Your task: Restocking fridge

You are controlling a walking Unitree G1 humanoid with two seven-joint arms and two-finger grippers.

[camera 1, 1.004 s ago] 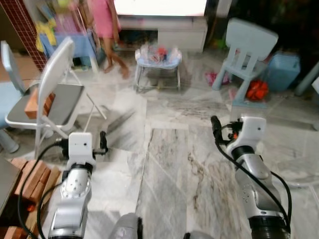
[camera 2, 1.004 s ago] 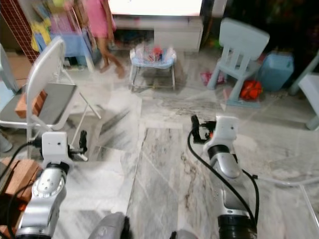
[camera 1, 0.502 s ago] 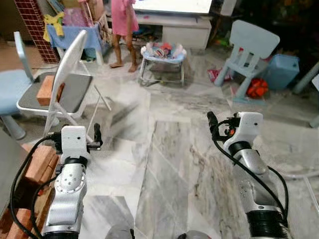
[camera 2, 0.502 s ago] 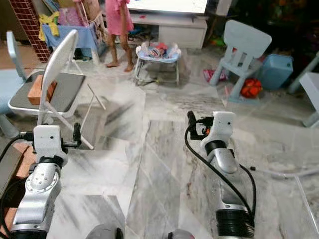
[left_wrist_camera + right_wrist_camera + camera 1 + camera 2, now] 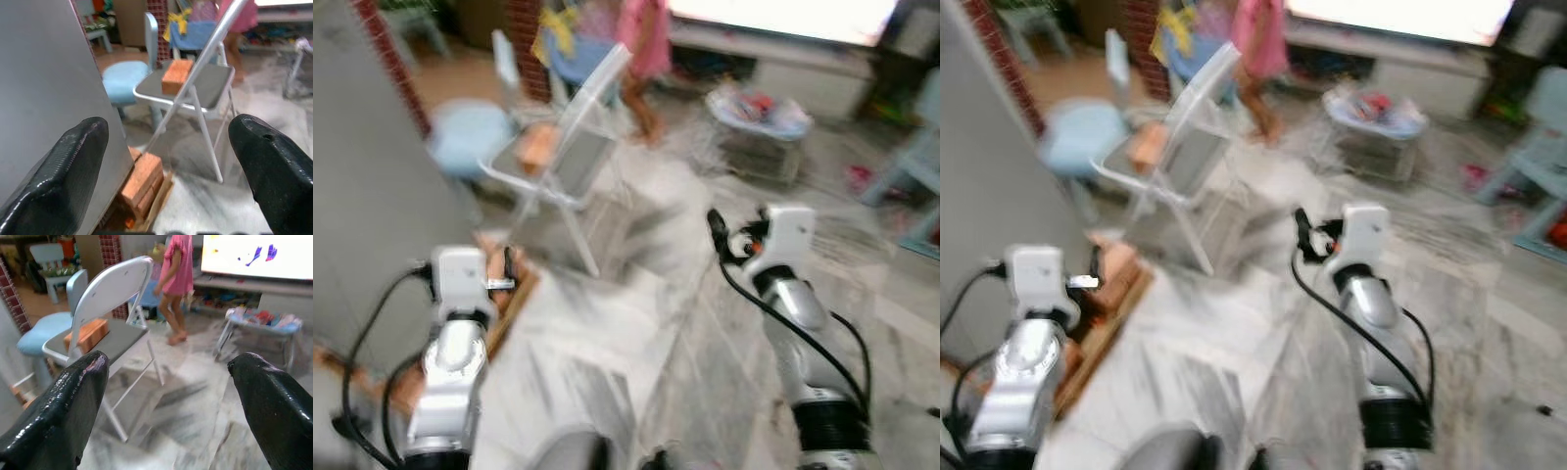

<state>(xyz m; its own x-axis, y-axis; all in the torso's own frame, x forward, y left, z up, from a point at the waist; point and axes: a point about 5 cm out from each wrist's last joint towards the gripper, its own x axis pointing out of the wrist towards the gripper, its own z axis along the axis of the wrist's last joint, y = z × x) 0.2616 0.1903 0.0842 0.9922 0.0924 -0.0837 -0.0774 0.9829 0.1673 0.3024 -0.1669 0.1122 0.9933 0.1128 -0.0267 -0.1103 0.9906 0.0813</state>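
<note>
A tall flat grey panel (image 5: 44, 98) stands close on my left; I cannot tell whether it is the fridge. My left gripper (image 5: 168, 128) is held out at waist height beside it, open, with nothing between its fingers. My right gripper (image 5: 168, 363) is also open and empty, held over the marble floor (image 5: 636, 323). Both arms show in the blurred head views, the left gripper (image 5: 504, 269) and the right gripper (image 5: 715, 227). No food or drink item is in view.
A white folding chair (image 5: 578, 147) carries an orange brick (image 5: 177, 76). Behind it stands a pale blue chair (image 5: 129, 81). Stacked bricks (image 5: 144, 178) lie in an open cardboard box at the panel's foot. A person in pink (image 5: 178, 269) stands by a low bouncer seat (image 5: 261, 318).
The whole picture has swung: the camera turned left, bringing the grey panel in and moving the chair toward centre. Both arms keep their pose, grippers still open.
</note>
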